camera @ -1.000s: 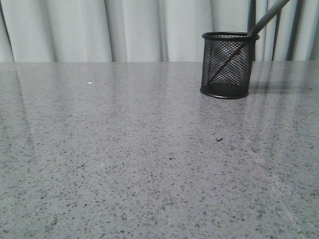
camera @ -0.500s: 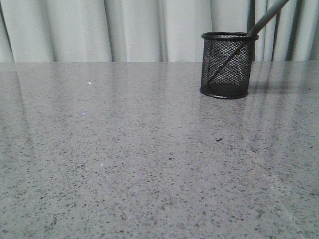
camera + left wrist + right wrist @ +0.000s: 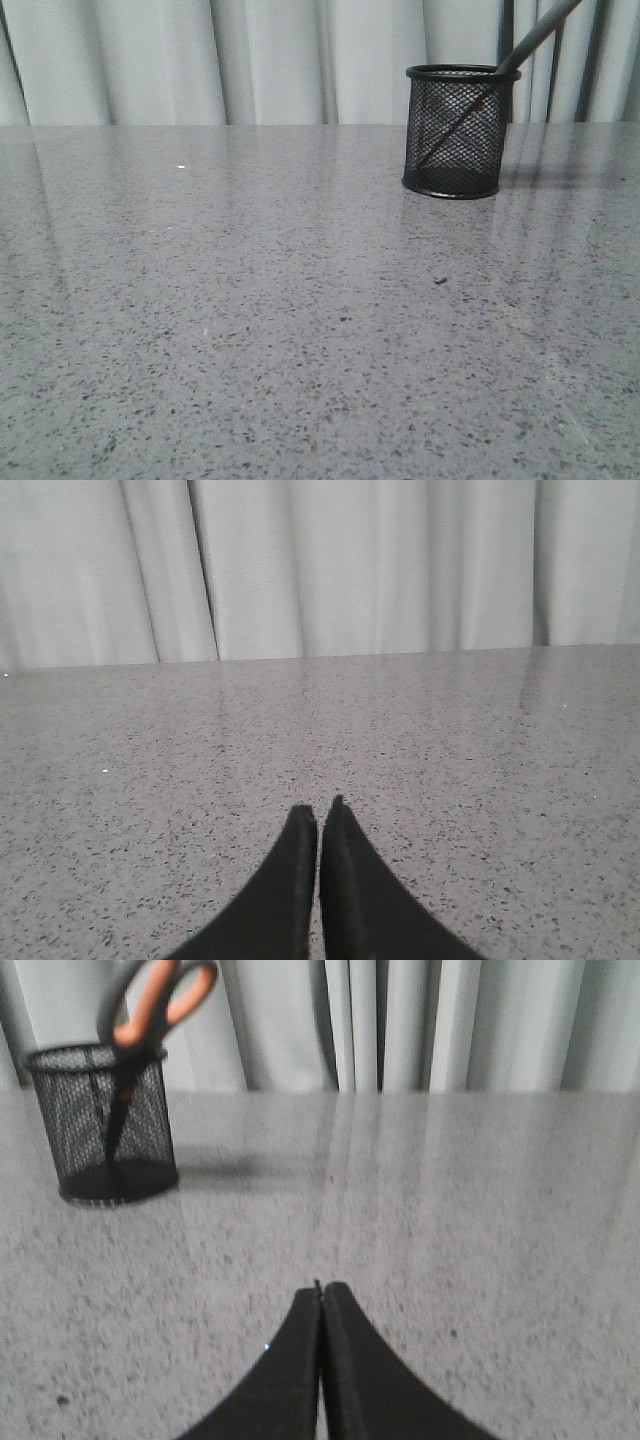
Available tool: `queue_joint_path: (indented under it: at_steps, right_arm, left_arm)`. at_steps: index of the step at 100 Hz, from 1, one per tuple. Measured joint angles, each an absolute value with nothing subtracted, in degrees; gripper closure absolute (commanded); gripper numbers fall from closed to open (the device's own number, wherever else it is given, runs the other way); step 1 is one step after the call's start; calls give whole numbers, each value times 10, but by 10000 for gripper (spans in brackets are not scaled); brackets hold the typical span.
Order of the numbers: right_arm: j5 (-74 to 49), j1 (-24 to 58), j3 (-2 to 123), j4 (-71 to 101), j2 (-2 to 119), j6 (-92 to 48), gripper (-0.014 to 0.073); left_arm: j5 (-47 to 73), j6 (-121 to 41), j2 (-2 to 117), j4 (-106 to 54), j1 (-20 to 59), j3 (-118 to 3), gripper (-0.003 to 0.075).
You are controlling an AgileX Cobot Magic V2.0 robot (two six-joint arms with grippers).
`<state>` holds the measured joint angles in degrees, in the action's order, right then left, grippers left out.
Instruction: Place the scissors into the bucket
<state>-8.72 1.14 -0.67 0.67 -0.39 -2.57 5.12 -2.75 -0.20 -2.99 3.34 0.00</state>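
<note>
Seeing scissors (image 3: 150, 1005) blades-down in bucket (image 3: 460, 130), handles leaning over rim. My left gripper (image 3: 318, 820) and right gripper (image 3: 321, 1295) both pinched closed, empty. Risk: top-heavy lean tips bucket if table bumped.

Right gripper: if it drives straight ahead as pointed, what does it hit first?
Probably nothing nearby: the right gripper, shut, points over bare table toward the curtain. The bucket with scissors sits well off that line.
</note>
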Motion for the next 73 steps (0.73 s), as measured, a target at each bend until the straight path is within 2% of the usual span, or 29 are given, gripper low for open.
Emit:
queue_joint_path:
  at_steps: [73]
  right_arm:
    - [-124, 12, -7, -14, -4, -13, 643]
  left_arm:
    - [51, -27, -2, -30, 33, 0, 741]
